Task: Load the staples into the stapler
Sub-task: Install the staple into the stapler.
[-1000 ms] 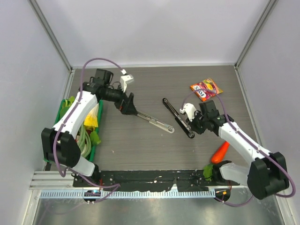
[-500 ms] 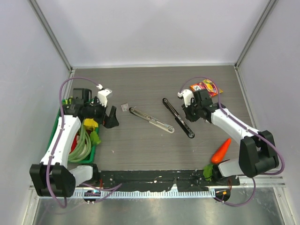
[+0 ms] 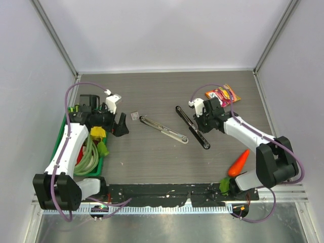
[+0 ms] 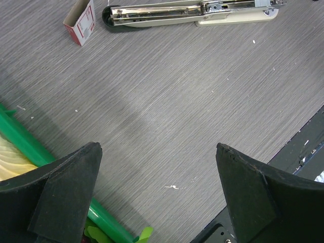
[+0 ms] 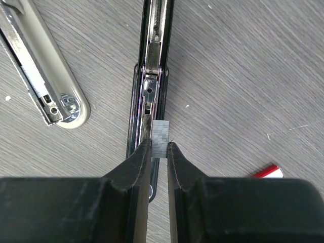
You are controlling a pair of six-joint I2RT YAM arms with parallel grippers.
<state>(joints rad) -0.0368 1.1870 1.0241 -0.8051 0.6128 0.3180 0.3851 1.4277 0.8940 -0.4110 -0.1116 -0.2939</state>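
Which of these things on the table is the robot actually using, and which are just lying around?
In use:
staple strip, pinched in the right gripper
black stapler, open beneath it
staple box

Lying about:
beige stapler, seemingly spare
snack packet
carrot
green bin
left gripper, open and holding nothing

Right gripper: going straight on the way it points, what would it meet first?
Likely the open channel of the black stapler, just ahead of the right gripper; its pinched staple strip would touch first, though depth is unclear.
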